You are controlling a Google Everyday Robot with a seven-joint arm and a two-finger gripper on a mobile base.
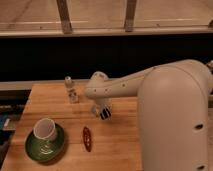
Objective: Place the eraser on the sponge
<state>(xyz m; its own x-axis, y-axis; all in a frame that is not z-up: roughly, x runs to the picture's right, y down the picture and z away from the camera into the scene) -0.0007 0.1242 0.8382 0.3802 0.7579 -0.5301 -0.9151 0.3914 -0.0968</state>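
Observation:
My gripper (103, 110) hangs down from the white arm over the middle of the wooden table (120, 150). It is shut on the eraser (105, 115), a small black block with a white stripe, held just above the tabletop. The sponge (94, 108), a small pale blue pad, lies on the table right beside the eraser on its left, partly hidden by the gripper. I cannot tell whether eraser and sponge touch.
A green plate (35, 150) with a white cup (45, 130) sits at the front left. A slim dark red object (87, 138) lies in front of the gripper. A small clear bottle (71, 90) stands at the back left. The robot's white body (175, 125) fills the right.

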